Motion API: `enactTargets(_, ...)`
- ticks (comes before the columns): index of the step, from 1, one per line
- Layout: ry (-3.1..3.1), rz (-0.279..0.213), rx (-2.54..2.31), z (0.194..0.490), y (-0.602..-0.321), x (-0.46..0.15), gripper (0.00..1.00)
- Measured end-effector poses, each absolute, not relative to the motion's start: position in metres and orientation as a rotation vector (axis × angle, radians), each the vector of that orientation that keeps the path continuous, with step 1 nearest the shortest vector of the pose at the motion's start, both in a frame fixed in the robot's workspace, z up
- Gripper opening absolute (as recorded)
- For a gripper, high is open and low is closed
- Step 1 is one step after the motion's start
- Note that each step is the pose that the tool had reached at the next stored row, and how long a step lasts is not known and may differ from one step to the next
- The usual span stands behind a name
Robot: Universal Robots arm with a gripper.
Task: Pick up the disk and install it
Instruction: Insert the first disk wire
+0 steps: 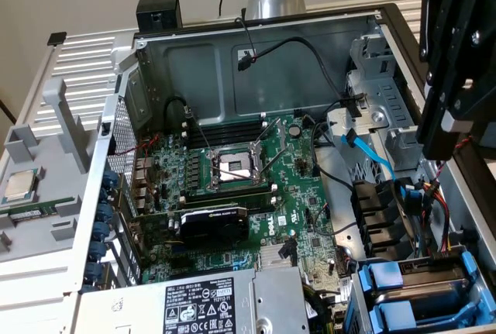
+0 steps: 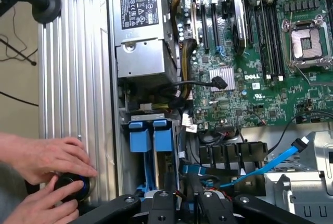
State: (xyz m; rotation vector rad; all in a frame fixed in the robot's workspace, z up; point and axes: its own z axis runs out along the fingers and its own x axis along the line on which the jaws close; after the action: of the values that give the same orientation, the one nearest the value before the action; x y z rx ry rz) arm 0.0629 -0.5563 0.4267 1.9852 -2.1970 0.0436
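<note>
- Pincer (image 1: 446, 117) hanging over the drive-bay corner of the open computer case (image 1: 256, 32), above the hardware and touching none of it.
- Opening of the pincer: cannot tell. Nothing seen in its grasp, though a hold cannot be ruled out.
- Disk: judged to be one of the two blue carriers (image 2: 151, 135) standing side by side in the bay (image 1: 364, 303) just below the pincer. Blue handle ends up, metal body and label hidden down in the slots, so cannot tell which of the pair, or whether fully seated.
- Handles facing up toward the pincer, probably so a carrier can be taken or pushed from above.
- Blue data cable (image 2: 281, 161) and black cable bundle (image 1: 376, 214) near the bay, on the motherboard side of the pincer; loose there, likely waiting for drive connections.
- Power supply box (image 2: 140, 26) with warning label just beyond the bay from the pincer; not the target.
- Motherboard (image 1: 302, 194) well away from the pincer, processor socket (image 1: 232, 165) open and empty.
- Processor chip (image 1: 19, 187) parked on a grey tray outside the case, far side from the pincer; not the target.
- Person's hands (image 2: 44, 164) on a round black knob (image 2: 73, 187) outside the case wall, apart from the pincer; probably a control device, only a guess.
</note>
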Motion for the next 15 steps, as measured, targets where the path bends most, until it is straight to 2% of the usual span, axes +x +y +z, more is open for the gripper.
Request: enactTargets(15,-2.198,0.046,1.982,0.4262,-0.5562,0.0628,0.26)
